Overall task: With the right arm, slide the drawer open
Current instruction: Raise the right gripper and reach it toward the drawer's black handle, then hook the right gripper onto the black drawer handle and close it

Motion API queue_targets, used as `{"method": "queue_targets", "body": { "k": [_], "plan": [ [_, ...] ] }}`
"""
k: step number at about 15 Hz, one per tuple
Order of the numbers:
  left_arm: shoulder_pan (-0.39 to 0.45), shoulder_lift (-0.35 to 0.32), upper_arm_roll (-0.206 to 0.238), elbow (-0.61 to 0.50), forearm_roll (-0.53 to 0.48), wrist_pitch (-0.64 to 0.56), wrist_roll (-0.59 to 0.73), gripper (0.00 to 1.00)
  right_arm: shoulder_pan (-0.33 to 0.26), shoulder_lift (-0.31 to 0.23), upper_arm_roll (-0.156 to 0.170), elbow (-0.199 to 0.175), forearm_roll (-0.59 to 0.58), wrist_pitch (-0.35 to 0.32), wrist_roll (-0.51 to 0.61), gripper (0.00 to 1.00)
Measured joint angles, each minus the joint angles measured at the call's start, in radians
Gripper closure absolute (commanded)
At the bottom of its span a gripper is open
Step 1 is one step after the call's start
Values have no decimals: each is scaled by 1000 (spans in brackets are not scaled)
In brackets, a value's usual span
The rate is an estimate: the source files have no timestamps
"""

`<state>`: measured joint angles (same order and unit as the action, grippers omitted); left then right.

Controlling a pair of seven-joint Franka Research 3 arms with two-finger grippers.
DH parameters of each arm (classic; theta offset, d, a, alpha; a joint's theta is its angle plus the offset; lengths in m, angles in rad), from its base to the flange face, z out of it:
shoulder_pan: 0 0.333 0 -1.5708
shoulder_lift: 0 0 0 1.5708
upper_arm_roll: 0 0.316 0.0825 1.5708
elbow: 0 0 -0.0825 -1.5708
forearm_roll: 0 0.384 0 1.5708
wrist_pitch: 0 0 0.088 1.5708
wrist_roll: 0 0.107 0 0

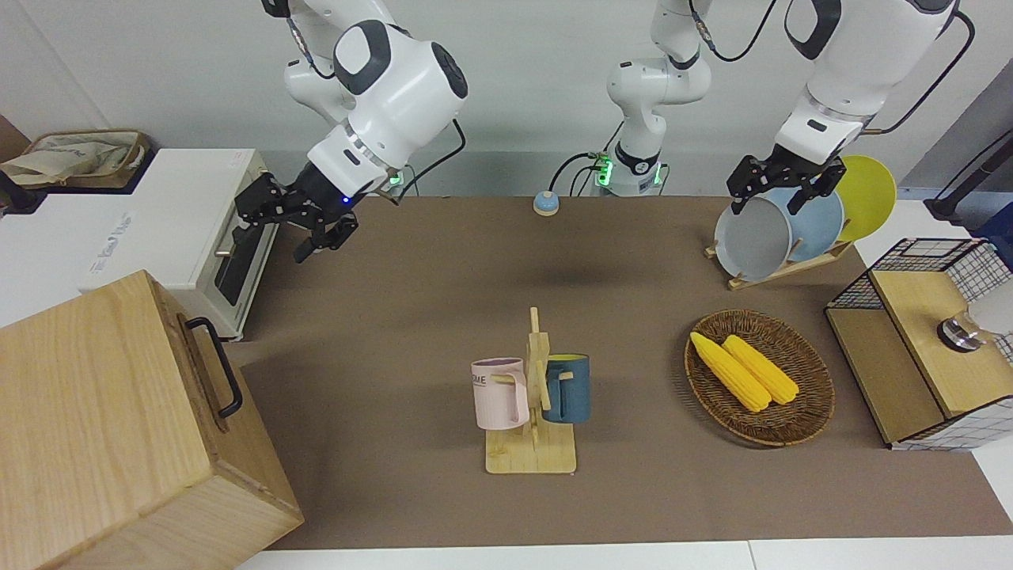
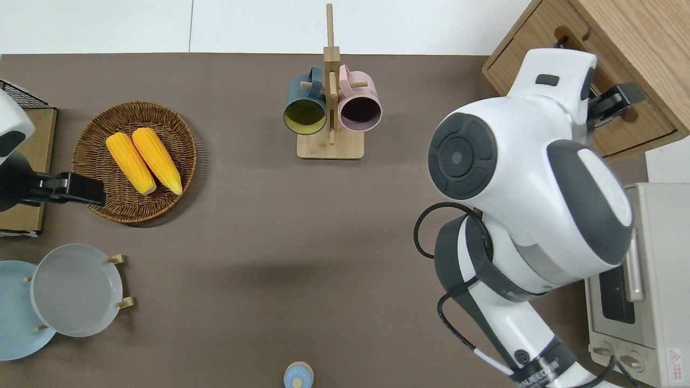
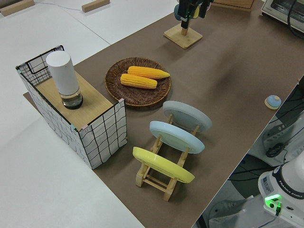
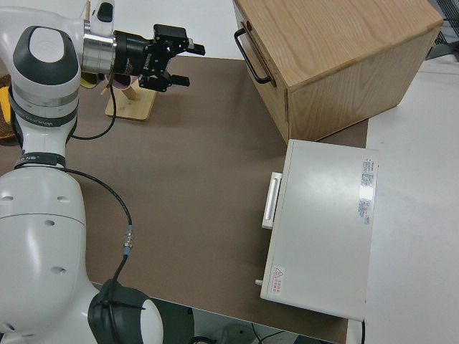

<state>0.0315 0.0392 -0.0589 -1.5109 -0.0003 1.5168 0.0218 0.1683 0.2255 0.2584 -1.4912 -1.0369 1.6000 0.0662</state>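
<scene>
The white right arm's black gripper [image 4: 174,59], fingers spread and empty, hangs short of the shallow pale-wood drawer's [image 1: 204,372] black bar handle [image 4: 250,56]; approach step. Next: reach and clasp it.

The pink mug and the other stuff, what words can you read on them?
"ME" on the pink mug; the letters before it are hidden.
"FRANKA EMIKA" on an arm's base.
Red warning sign on the toaster oven; its words are too small.
Writing on the oven's top: too blurred.
</scene>
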Motion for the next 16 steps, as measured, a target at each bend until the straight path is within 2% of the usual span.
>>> {"method": "queue_targets", "body": {
  "k": [5, 6, 11, 16],
  "plan": [
    [0, 0, 0, 0, 0, 0, 0, 7, 1, 13, -5, -108, -215, 100, 53, 25],
    [0, 0, 0, 0, 0, 0, 0, 7, -1, 18, -6, -118, -240, 108, 62, 25],
    [0, 0, 0, 0, 0, 0, 0, 7, -4, 71, -11, -138, -383, 114, 144, 28],
    [0, 0, 0, 0, 0, 0, 0, 7, -3, 132, -19, -144, -474, 114, 249, 28]
  ]
}}
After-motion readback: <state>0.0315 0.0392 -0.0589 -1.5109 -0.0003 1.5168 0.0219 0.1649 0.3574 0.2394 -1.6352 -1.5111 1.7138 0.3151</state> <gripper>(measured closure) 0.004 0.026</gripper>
